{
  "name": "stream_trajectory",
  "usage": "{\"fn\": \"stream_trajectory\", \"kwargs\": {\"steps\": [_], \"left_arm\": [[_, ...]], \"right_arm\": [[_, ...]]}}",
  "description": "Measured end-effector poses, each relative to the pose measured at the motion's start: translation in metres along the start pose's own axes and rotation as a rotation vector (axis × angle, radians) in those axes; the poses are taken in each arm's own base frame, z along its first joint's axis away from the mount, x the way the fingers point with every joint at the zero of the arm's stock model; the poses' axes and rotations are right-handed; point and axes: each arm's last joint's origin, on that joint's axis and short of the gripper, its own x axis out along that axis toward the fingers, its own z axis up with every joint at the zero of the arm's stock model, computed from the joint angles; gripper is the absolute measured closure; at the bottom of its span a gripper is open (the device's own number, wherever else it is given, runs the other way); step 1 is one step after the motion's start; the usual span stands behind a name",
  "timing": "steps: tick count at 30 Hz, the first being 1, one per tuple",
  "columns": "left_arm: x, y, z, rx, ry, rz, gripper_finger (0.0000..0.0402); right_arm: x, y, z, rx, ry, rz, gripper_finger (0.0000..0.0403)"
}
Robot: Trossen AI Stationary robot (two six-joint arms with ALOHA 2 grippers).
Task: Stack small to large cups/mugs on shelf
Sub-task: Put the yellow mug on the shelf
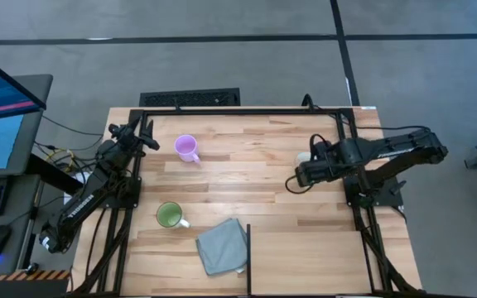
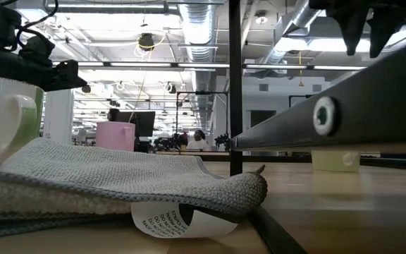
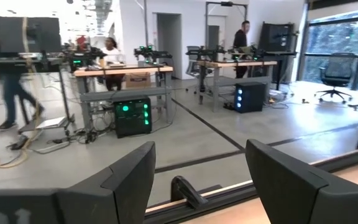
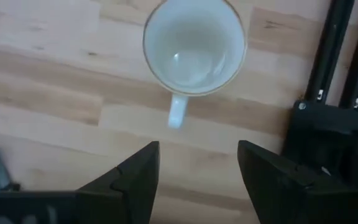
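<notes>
While our left hand [image 1: 150,141] waits open at the tabletop [image 1: 263,190] edge, our right hand [image 4: 197,180] hangs open and empty above the cream mug [image 4: 194,45].

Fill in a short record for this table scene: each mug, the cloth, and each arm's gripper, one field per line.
purple mug: upright, far left part of table
green mug: upright, near left, beside grey cloth
white mug: upright, empty, handle toward right gripper
right gripper: above table near white mug, jaws open, holding nothing
left gripper: at table's left edge, jaws open, empty
</notes>
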Motion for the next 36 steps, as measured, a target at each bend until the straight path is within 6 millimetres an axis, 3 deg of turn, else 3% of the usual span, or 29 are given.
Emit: {"fn": "stream_trajectory", "kwargs": {"steps": [14, 24, 36], "left_arm": [[0.000, -0.001, -0.001, 0.002, 0.005, -0.045, 0.0159], [0.000, -0.001, -0.001, 0.002, 0.005, -0.045, 0.0159], [0.000, -0.001, -0.001, 0.002, 0.005, -0.045, 0.0159]], "right_arm": [[0.048, 0.008, -0.020, 0.130, -0.005, 0.009, 0.0163], [0.082, 0.000, -0.027, 0.162, -0.027, -0.052, 0.0163], [0.092, 0.007, -0.028, 0.153, -0.043, 0.025, 0.0163]]}}
